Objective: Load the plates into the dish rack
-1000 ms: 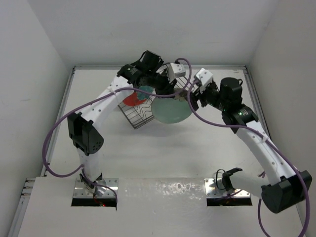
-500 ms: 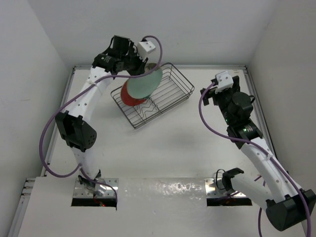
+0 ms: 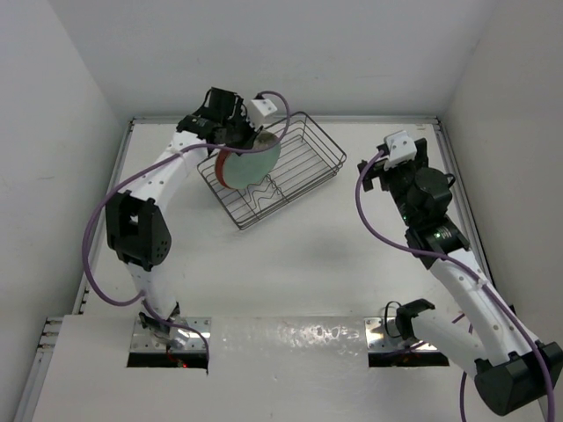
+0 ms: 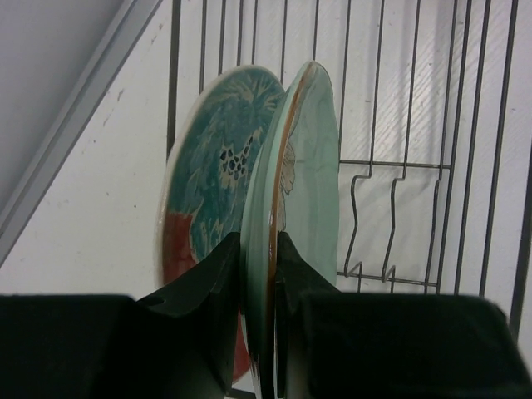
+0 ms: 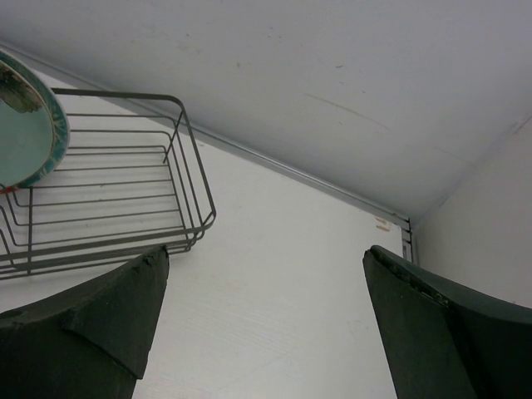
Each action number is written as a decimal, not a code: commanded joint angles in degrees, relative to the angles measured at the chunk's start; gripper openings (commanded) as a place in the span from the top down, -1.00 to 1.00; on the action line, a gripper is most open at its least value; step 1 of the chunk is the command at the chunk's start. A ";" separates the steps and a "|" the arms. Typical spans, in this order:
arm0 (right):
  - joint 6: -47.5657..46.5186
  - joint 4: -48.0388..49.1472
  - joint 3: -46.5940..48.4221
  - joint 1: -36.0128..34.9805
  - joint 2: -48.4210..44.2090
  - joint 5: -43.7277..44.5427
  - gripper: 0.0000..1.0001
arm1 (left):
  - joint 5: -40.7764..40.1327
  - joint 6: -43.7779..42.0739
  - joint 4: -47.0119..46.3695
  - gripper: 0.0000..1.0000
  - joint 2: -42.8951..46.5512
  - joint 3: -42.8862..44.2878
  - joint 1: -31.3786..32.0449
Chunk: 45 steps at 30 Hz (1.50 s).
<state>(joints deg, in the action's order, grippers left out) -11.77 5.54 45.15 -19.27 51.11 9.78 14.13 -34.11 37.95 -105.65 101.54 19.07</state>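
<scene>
Red plate stands on edge in the dish rack: done. Mint plate stands upright just beside it, rim pinched between the left hand fingers; seating and release are left. Right hand is spread wide, empty, well apart. Counter is white, with plain pale walls around it.

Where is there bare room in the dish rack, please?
Bare: the slots between the mint green plate and the dish rack's right end wall. Crowded: the left end, with the red plate and the left hand gripping the mint one.
</scene>
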 commanded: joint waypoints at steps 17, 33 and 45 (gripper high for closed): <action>0.52 -0.97 -0.41 0.02 -3.30 -1.17 -0.96 | 8.37 -3.60 -12.65 0.28 2.81 -5.56 -0.35; 9.56 -7.72 0.20 0.11 3.19 12.43 -0.98 | -1.27 2.63 -4.90 -0.51 4.31 19.57 -0.35; 26.54 -25.41 -1.89 19.09 14.10 8.22 -0.98 | -22.22 20.91 -3.77 -0.56 -2.63 11.77 -29.86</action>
<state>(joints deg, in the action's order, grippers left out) 10.02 -17.37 44.64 -2.17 65.52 21.85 -3.46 -21.76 30.63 -105.78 116.92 -4.16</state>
